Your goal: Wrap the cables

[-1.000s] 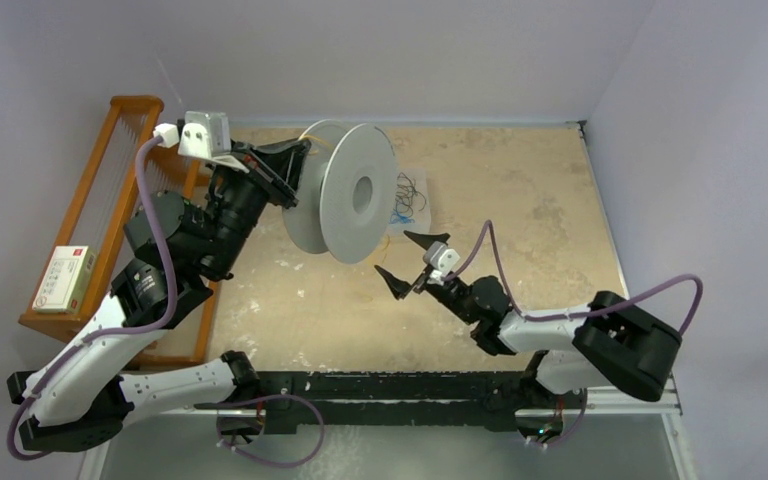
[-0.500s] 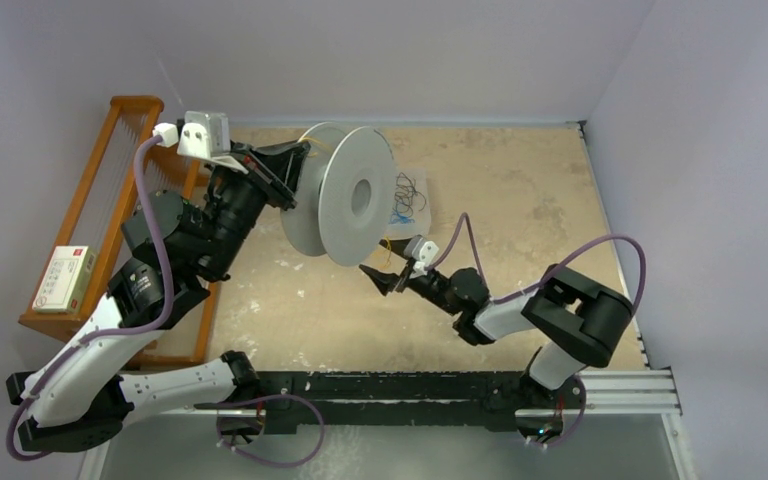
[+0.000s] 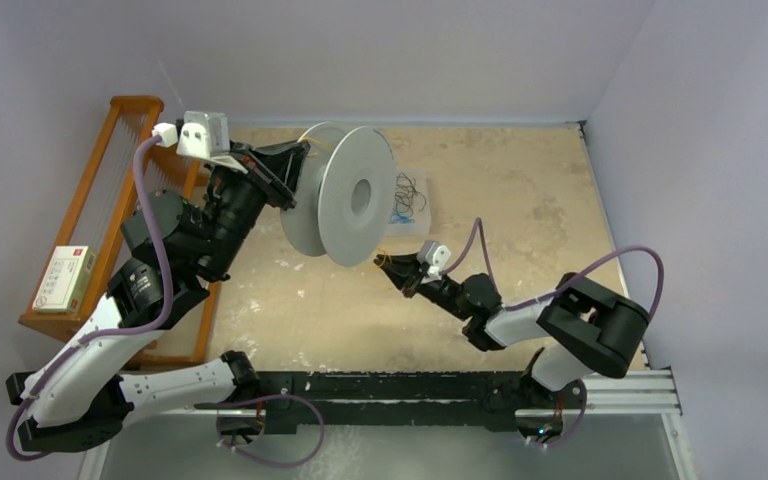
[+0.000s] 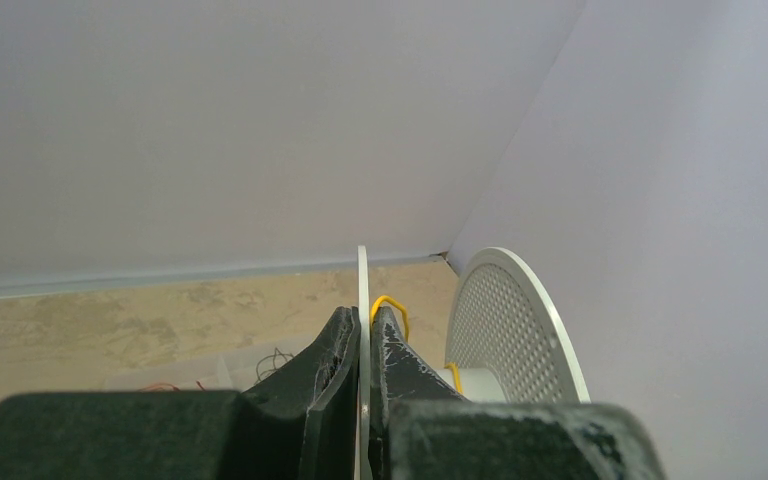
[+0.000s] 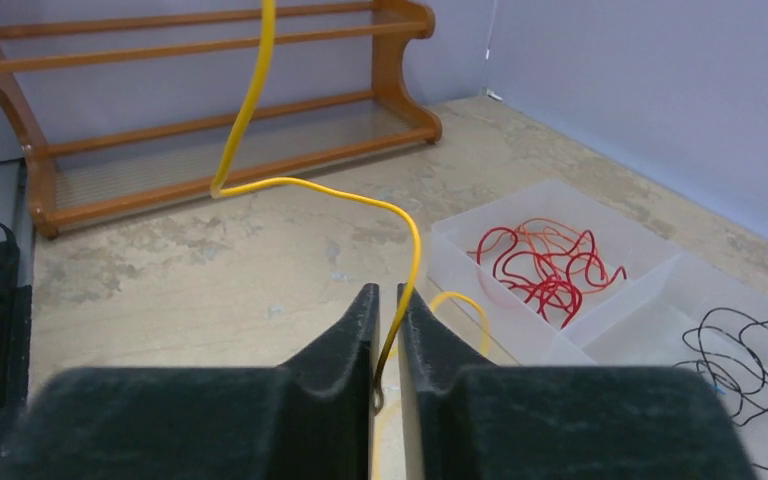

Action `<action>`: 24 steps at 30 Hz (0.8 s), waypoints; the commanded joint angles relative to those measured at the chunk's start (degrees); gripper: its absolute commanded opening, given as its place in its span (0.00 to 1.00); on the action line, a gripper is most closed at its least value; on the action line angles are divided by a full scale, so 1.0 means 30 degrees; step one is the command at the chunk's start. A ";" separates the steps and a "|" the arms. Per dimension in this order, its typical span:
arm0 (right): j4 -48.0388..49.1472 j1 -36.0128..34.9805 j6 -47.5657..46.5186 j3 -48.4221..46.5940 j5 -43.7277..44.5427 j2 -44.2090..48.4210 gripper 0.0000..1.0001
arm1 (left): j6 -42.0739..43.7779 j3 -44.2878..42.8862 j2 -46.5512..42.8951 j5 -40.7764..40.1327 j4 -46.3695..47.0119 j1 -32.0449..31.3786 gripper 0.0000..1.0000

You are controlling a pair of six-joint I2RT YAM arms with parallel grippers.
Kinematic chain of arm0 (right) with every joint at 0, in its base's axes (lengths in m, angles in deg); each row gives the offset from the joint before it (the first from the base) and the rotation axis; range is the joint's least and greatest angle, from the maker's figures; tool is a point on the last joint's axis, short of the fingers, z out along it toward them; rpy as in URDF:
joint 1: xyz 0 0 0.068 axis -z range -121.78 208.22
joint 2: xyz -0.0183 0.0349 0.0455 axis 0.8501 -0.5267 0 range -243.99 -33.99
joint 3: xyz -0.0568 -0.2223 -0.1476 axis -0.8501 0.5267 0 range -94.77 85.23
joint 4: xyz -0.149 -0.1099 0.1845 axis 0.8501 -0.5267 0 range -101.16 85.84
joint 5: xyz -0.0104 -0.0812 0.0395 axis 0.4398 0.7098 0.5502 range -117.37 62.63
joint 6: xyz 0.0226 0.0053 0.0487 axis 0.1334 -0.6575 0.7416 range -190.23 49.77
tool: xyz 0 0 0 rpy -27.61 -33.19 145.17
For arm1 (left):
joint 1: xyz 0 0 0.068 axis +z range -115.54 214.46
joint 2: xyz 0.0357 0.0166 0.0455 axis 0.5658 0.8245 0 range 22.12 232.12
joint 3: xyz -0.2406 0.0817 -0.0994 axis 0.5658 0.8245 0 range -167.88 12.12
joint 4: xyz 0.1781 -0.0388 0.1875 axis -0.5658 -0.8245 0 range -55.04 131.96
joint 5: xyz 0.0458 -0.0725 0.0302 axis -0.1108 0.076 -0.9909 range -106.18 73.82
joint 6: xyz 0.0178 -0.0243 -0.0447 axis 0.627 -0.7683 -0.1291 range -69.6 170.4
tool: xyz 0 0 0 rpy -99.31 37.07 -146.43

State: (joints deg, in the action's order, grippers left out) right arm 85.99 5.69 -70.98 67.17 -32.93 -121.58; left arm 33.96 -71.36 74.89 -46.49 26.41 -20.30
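Closed from wide, my right gripper (image 5: 387,300) pinches the cable (image 5: 416,255) mid-frame, left gripper (image 4: 362,325) clamping the spool (image 3: 335,190); next needs winding it tautly.

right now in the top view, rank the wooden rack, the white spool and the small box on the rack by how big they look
1. wooden rack: largest, even though it is partly hidden
2. white spool: clearly smaller than the rack
3. small box: smallest by far

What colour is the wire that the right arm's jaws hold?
Yellow. The cable shows best in the right wrist view.
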 commanded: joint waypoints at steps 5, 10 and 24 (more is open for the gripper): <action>0.0891 -0.0004 0.0638 0.0310 -0.0813 0.2235 0.00 | 0.0116 -0.0465 0.0134 -0.0681 0.2155 0.0074 0.00; -0.2541 -0.1547 0.1005 -0.0339 -0.2215 0.3287 0.00 | 0.0663 0.0088 0.0593 -0.1524 0.2838 0.0078 0.00; -1.3119 -0.9164 -0.1747 -0.3690 0.1751 0.6917 0.00 | 0.3749 0.0347 0.3400 -0.4841 0.4595 0.0062 0.00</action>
State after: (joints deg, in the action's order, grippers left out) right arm 54.88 -17.79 -73.54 59.84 -33.37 -103.52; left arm 41.15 -69.63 85.05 -56.50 31.59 -20.30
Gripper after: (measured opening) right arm 0.007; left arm 0.031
